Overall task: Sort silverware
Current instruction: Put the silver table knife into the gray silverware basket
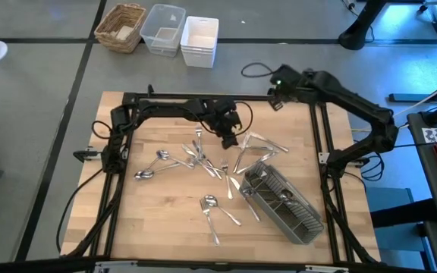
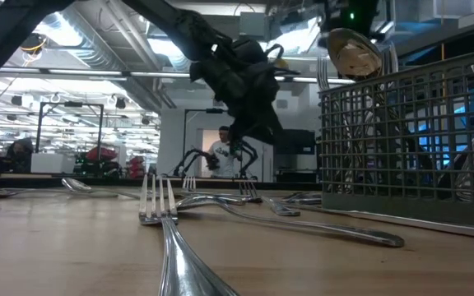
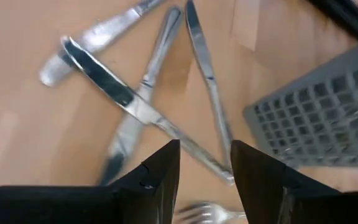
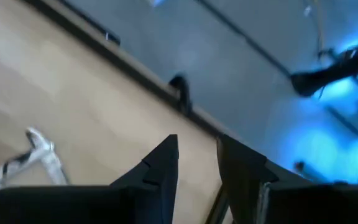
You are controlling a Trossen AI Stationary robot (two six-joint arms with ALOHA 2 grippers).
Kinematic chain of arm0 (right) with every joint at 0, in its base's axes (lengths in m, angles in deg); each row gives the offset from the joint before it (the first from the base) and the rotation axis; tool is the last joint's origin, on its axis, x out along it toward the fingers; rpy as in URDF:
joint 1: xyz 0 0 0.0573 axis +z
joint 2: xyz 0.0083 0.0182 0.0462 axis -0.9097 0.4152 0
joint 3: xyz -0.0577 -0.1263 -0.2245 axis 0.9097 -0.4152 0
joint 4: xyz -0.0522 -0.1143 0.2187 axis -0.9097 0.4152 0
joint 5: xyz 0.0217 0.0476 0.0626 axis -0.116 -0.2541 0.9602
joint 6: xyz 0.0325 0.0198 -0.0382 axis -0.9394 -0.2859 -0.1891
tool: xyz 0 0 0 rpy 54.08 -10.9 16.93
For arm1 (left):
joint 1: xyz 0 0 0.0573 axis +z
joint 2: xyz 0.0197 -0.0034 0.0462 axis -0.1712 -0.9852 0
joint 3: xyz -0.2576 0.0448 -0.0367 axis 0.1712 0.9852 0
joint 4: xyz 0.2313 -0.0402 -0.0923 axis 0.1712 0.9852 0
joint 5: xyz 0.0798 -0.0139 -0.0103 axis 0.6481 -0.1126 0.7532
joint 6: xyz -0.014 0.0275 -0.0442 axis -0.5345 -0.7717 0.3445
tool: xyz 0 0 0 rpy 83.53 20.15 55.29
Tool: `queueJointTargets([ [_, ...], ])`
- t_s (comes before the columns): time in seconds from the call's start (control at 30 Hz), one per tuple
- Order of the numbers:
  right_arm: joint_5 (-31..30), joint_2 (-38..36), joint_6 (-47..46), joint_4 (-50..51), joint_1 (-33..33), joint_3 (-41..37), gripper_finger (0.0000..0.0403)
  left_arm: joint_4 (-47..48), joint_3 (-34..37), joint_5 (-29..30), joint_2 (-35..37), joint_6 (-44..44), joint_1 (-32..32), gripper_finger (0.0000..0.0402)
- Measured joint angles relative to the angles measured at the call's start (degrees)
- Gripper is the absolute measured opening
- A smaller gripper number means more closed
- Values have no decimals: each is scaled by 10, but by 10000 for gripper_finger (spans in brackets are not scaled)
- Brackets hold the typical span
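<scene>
Fingers (image 3: 160, 174) of your left gripper (image 1: 228, 139) stand apart, empty, above crossed knives (image 3: 135, 106) mid-table beside the caddy (image 1: 283, 203). Your right gripper (image 4: 197, 168), also parted and empty, is moving near the table's far right corner. Silverware (image 1: 196, 159) lies scattered mid-table.

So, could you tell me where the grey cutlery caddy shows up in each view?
High view: the caddy lies right of centre on the table, angled toward the near right corner.
Low view: its mesh wall fills the right side.
Left wrist view: a corner at the right edge.
Right wrist view: not in it.
Shared landmark: the crossed knives beside it.
</scene>
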Motion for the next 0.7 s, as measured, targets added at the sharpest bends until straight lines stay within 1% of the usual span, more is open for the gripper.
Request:
queueJointTargets([
  [0.13, -9, 0, 22, -2, 0, 59, 112, -29, 0, 31, -18, 87, -32, 137],
  [0.33, -8, 0, 34, 0, 0, 117, 112, -48, 0, 141, -48, 159, -75, 137],
  [0.43, -3, 0, 34, 0, 0, 130, 112, -52, 0, 188, -66, 197, -92, 137],
  [0.53, 11, 0, 31, 1, 0, 132, 112, -57, 0, 233, -77, 216, -103, 137],
  [0.7, 48, 0, 30, 3, 0, 133, 112, -75, 0, 268, -98, 224, -118, 137],
])
